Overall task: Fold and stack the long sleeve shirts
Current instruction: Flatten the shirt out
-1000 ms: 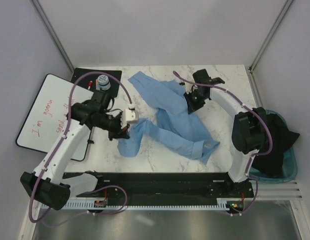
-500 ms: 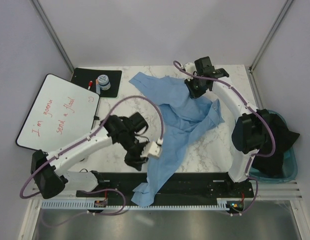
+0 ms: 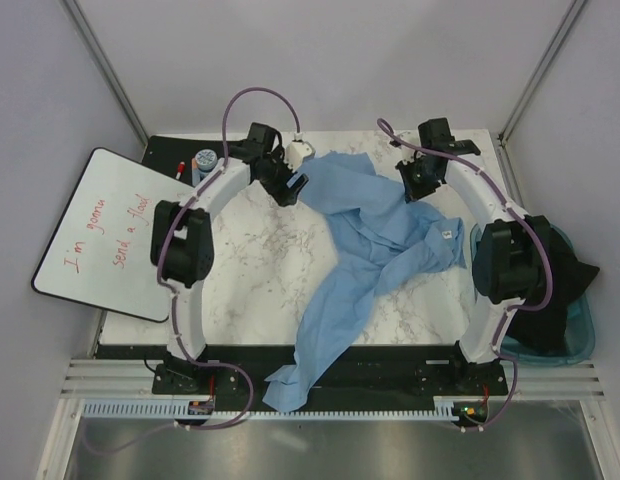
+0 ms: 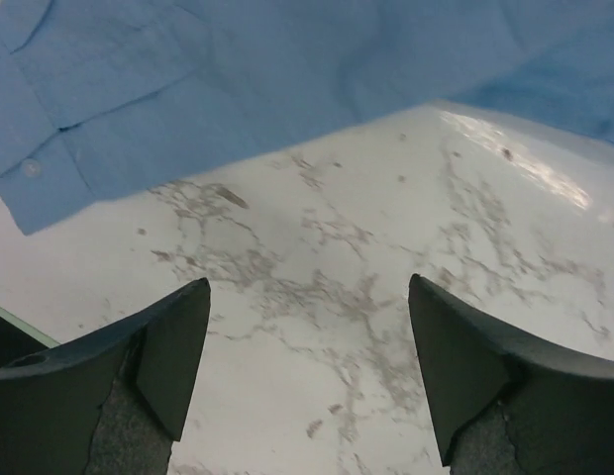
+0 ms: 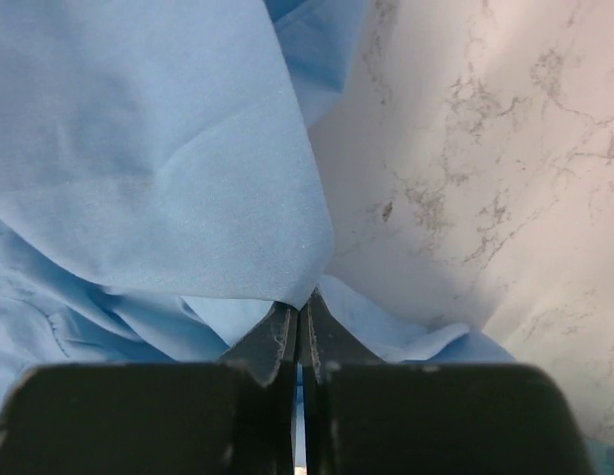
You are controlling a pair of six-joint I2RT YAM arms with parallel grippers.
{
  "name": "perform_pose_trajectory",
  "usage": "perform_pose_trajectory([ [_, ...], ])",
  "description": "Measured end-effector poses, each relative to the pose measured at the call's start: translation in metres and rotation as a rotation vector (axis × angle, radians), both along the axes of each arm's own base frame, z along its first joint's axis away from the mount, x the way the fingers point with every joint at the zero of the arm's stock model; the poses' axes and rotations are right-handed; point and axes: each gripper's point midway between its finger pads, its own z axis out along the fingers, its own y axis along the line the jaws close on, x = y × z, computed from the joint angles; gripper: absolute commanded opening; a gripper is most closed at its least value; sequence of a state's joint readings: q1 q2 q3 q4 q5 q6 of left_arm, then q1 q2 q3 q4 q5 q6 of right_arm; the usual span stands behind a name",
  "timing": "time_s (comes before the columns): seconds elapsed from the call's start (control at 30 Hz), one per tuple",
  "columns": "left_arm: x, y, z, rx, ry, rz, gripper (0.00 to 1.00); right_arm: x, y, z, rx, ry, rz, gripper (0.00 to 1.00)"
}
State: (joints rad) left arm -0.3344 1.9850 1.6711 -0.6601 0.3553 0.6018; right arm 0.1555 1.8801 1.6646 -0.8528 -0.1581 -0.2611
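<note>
One light-blue long sleeve shirt [image 3: 365, 235] lies crumpled across the marble table [image 3: 250, 260], with one sleeve trailing over the near edge onto the black base. My left gripper [image 3: 290, 186] hovers open at the far side beside the shirt's upper left edge. In the left wrist view its jaws [image 4: 307, 376] frame bare marble, and the shirt [image 4: 238, 79] lies just beyond the fingertips with a buttoned cuff at the left. My right gripper [image 3: 415, 188] is at the far right, shut on a fold of the shirt [image 5: 139, 148]; in the right wrist view its jaws [image 5: 299, 307] pinch the cloth.
A whiteboard [image 3: 110, 230] with red writing overhangs the table's left side. A black mat at the far left holds a small jar [image 3: 205, 163] and a red marker [image 3: 180, 166]. A teal bin [image 3: 580, 330] with dark clothing stands off the right edge.
My left gripper let go of the shirt, opened, and swung from the near middle to the far side. The right gripper shifted slightly right, and the shirt settled with a sleeve over the near edge.
</note>
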Motion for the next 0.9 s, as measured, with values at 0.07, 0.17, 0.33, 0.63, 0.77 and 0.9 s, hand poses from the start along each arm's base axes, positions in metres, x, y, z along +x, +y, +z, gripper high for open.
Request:
perform_pose_trajectory([
  [0.07,0.039,-0.004,-0.013,0.005,-0.025,0.050,0.89,-0.003,0.006,-0.001,0.016,0.009,0.015,0.05],
  [0.17,0.081,-0.007,-0.025,0.021,-0.070,0.098,0.92,-0.008,0.013,-0.003,0.032,0.026,0.035,0.06],
  [0.33,0.122,-0.005,-0.044,0.085,-0.125,0.157,0.93,-0.015,0.019,-0.008,0.052,0.054,0.057,0.07],
  [0.63,0.093,-0.002,-0.083,0.137,0.045,0.128,0.53,-0.029,0.030,-0.018,0.090,0.099,0.118,0.08],
  [0.77,0.060,-0.006,-0.092,0.117,0.166,0.062,0.18,-0.044,0.046,-0.025,0.105,0.135,0.187,0.08],
  [0.9,0.001,0.003,-0.093,0.102,0.294,0.023,0.03,-0.063,0.061,-0.035,0.115,0.181,0.255,0.07],
])
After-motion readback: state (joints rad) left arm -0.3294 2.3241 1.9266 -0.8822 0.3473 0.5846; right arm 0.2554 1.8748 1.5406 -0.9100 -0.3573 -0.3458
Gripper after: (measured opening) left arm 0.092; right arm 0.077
